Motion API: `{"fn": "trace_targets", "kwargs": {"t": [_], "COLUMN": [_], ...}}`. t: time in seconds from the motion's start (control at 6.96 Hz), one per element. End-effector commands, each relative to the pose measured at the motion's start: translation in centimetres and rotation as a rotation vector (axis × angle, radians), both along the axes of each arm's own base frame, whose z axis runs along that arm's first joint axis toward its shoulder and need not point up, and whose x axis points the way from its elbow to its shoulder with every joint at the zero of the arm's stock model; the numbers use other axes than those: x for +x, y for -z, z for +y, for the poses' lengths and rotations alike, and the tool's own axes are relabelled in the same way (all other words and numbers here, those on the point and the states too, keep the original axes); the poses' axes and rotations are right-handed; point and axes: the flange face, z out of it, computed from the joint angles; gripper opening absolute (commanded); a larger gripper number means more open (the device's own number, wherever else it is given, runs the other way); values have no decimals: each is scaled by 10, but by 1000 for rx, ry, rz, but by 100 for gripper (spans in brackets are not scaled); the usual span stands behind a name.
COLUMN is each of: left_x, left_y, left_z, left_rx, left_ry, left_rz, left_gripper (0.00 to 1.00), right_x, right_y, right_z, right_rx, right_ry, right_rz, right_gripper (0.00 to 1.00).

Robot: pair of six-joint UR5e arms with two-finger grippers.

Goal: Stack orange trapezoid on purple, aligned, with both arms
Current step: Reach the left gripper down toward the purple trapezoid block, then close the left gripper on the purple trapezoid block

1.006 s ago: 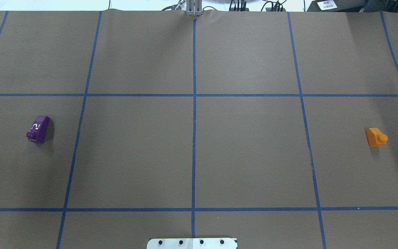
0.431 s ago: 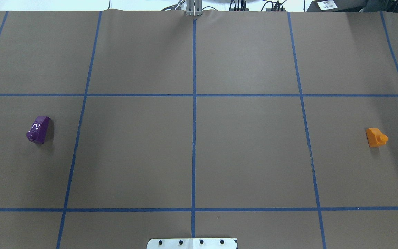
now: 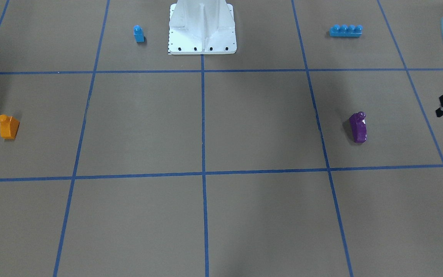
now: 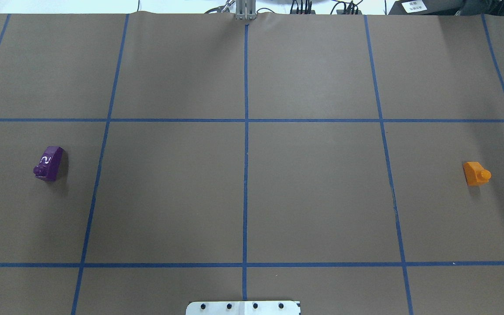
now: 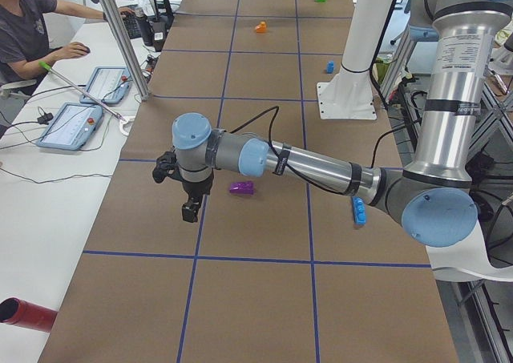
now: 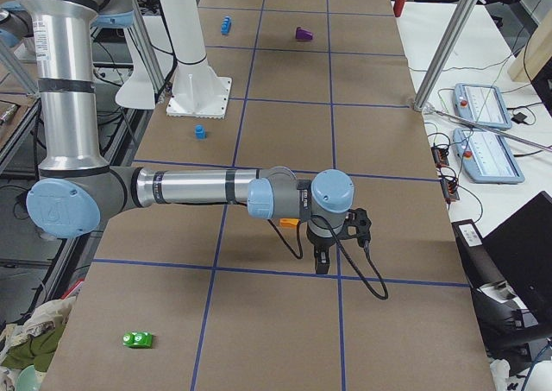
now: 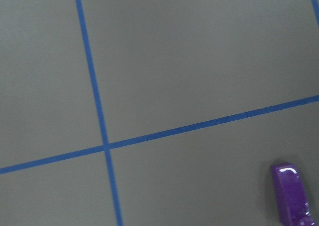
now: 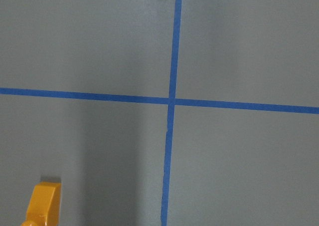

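The orange trapezoid [image 4: 476, 173] lies alone on the brown table at the robot's right, and its tip shows at the bottom left of the right wrist view [image 8: 44, 205]. Far across at the robot's left lies the purple block [image 4: 50, 163], stud toward the table's end, with part of it in the left wrist view [image 7: 293, 193]. My left gripper [image 5: 190, 211] hangs above the table beyond the purple block, apart from it. My right gripper [image 6: 321, 261] hangs just outside the orange trapezoid [image 6: 289, 223]. I cannot tell whether either gripper is open or shut.
A small blue block [image 3: 139, 33] and a long blue brick [image 3: 345, 30] flank the white robot base [image 3: 202, 27]. A green piece [image 6: 138, 339] sits at the table's near right end. A person [image 5: 32, 26] sits at a side desk with tablets.
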Motion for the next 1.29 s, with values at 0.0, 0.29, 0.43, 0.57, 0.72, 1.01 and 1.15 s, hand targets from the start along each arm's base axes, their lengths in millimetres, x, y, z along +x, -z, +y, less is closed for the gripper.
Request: {"fn": "trace_targets", "kwargs": {"t": [0.0, 0.29, 0.43, 0.57, 0.72, 1.01, 1.15], "left_x": [74, 148, 159, 166, 182, 198, 199], "left_y": [-10, 6, 3, -1, -5, -13, -16], "left_z": [40, 71, 75, 78, 87, 94, 93], "left_rx": [-86, -112, -98, -98, -101, -105, -103], "left_ry": [100, 118, 117, 105, 71, 39, 34], "left_rz": [53, 0, -26, -35, -44, -59, -62], "left_gripper": [100, 100, 100, 100, 100, 100, 100], "right_x": [-1, -1, -2, -2, -2, -2, -2], "right_y": [2, 4, 3, 3, 5, 5, 6], "right_z": [-2, -3, -3, -3, -4, -6, -6], "right_rx": [38, 38, 37, 35, 35, 32, 35], "right_ry": [-1, -2, -1, -1, -1, -1, -1], "right_rz": [-4, -11, -18, -20, -20, -18, -18], "right_gripper": [100, 100, 100, 100, 100, 100, 100]}}
